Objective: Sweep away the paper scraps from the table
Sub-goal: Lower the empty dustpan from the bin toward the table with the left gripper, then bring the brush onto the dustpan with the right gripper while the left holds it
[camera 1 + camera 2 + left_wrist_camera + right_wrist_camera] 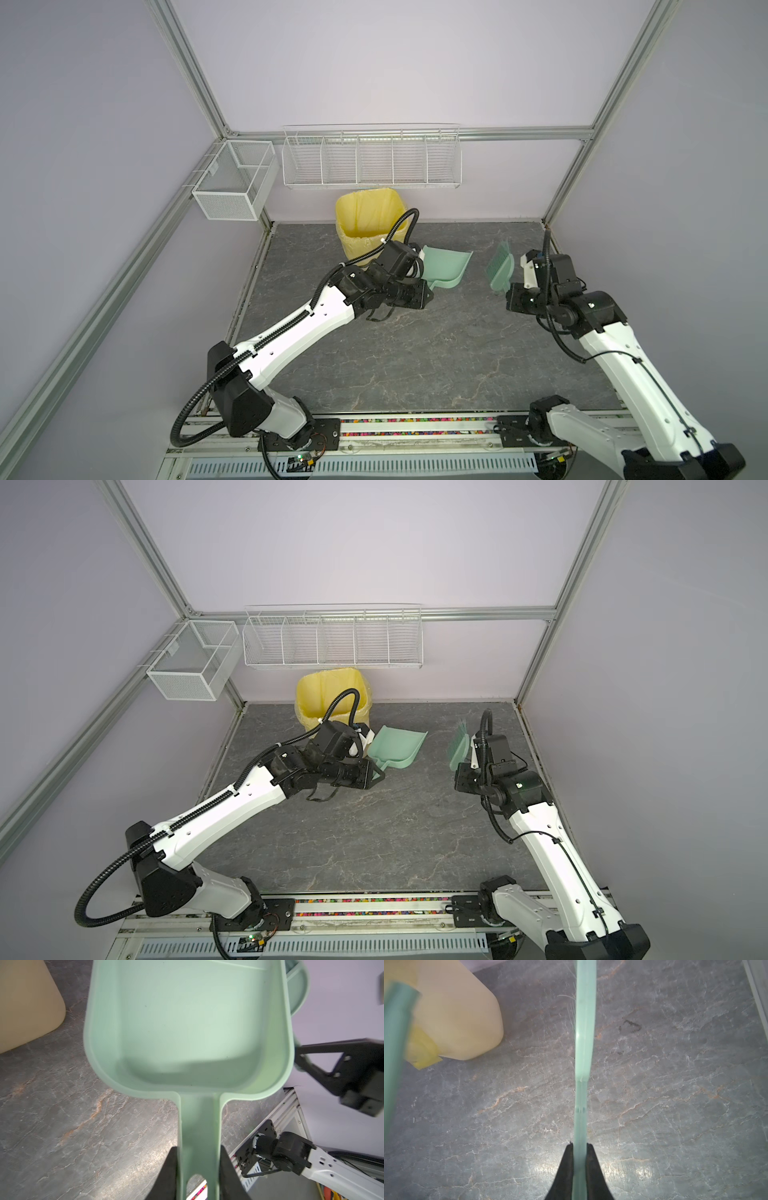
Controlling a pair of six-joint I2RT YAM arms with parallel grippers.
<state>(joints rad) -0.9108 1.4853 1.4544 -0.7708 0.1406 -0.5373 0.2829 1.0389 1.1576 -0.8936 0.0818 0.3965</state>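
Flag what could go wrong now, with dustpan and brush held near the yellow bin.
The left gripper holds the mint-green plastic dustpan close beside the yellow lined bin, and the arm's black cable loops beside its rim: a swing could tip it. The right gripper pinches the slim mint-green brush by its handle end; it may twist loose.

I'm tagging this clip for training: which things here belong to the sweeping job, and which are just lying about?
Job: dustpan, brush, yellow bin, table.
Lying about: wire rack, mesh basket, both hung on the frame.
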